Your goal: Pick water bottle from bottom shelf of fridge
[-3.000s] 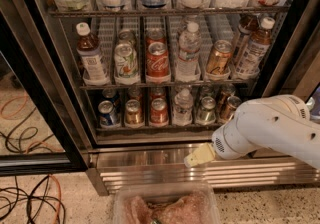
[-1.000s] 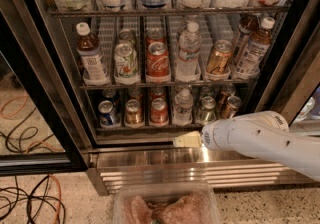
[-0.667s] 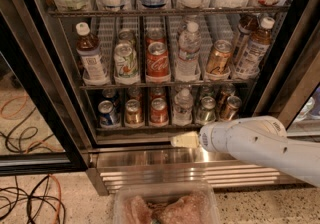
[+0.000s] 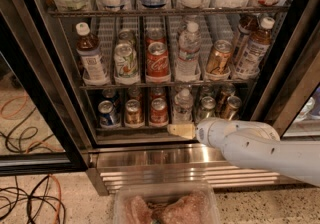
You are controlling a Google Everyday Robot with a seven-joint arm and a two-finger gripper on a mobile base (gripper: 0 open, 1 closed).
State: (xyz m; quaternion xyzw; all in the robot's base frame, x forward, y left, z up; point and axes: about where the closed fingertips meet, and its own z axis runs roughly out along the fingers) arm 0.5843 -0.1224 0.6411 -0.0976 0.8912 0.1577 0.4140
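Observation:
The fridge (image 4: pixel 46 99) stands open in front of me, with drinks on its wire racks. On the bottom shelf (image 4: pixel 131 128) the small clear water bottle (image 4: pixel 183 104) with a white cap stands upright right of centre, between a red can (image 4: pixel 158 111) and silver cans. My gripper (image 4: pixel 180 129) comes in from the right on its white arm (image 4: pixel 260 149). It points left at the shelf's front rail, just below and in front of the water bottle, not touching it. It holds nothing that I can see.
Cans (image 4: pixel 106 113) fill the left lanes of the bottom shelf. A taller clear bottle (image 4: pixel 189 50) and brown tea bottles (image 4: pixel 90 54) stand on the rack above. The ribbed steel base panel (image 4: pixel 150 165) lies below. Cables (image 4: pixel 25 203) lie on the floor at the left. A clear tray (image 4: pixel 165 207) is at the bottom edge.
The arm has swung left and slightly down. The gripper has gone from below the right-hand cans to the rail just under the water bottle.

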